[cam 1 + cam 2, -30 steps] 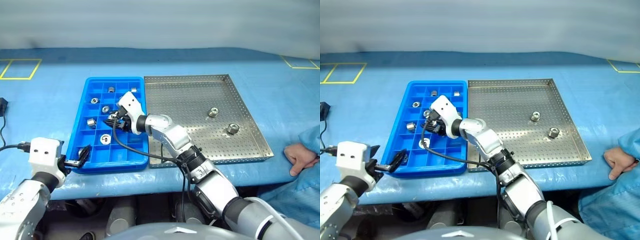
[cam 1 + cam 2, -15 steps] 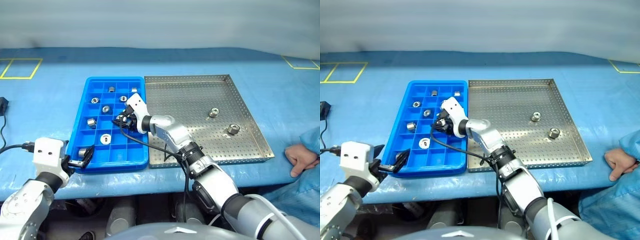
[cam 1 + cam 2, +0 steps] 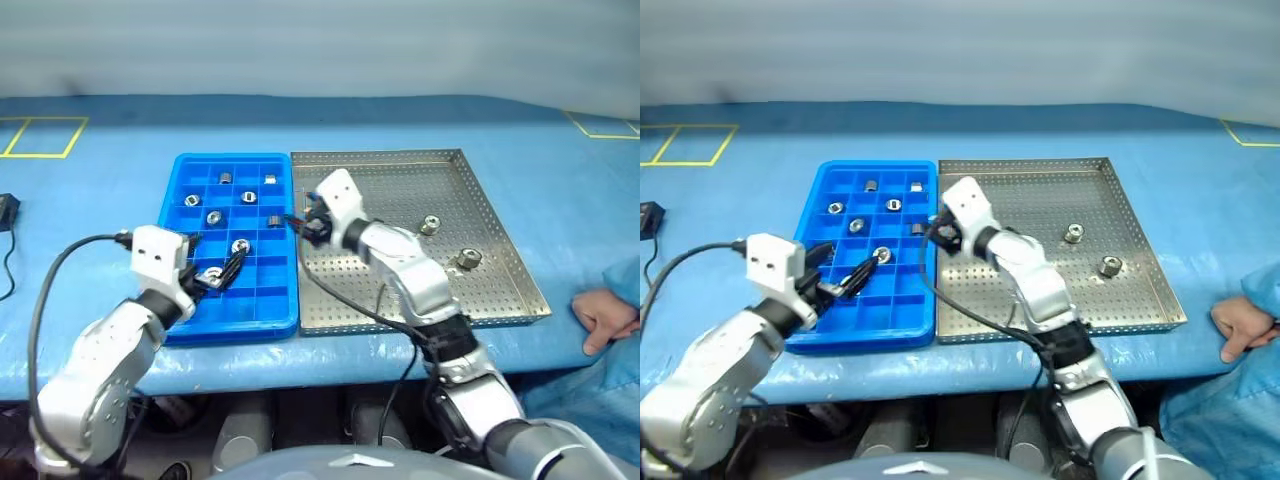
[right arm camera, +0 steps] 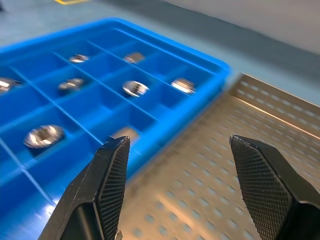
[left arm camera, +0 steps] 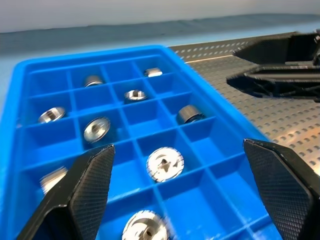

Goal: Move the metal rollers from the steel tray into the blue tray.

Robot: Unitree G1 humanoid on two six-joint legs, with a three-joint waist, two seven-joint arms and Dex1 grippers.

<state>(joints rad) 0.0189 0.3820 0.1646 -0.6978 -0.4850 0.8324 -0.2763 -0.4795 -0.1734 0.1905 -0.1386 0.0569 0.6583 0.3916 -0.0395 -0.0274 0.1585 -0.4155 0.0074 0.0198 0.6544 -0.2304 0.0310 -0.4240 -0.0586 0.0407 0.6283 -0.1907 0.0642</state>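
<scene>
Currently the right gripper [image 3: 296,224] hangs over the seam between the blue tray [image 3: 178,330] and the steel tray [image 3: 530,300], fingers spread and nothing between them. The left gripper [image 3: 853,280] hovers low over the near cells of the blue tray, fingers fully spread and likewise empty.

Two metal rollers remain on the steel tray: one roller [image 3: 428,225] toward 2 o'clock of the tray's centre, a second roller [image 3: 466,259] at about 4 o'clock, near the right rim. At least nine rollers occupy cells of the blue tray; the exact count is uncertain, since the left arm may cover some near cells.

Risks from this position:

1. Arm interference. Both grippers work near the blue tray. If the right arm swings toward the remaining rollers while the left advances, fingers or the trailing cable could clash.
2. Tray displacement. The left fingers sit close to the cell walls; a downward drift could shove the tray or flick a seated roller out.
3. Roll-away. The rollers are round and smooth. A pinch off centre could squirt one across the perforated floor toward the rim.
4. A person's hand [image 3: 602,318] rests on the table at 4 o'clock beyond the steel tray, within a wide sweep of the right arm.
</scene>
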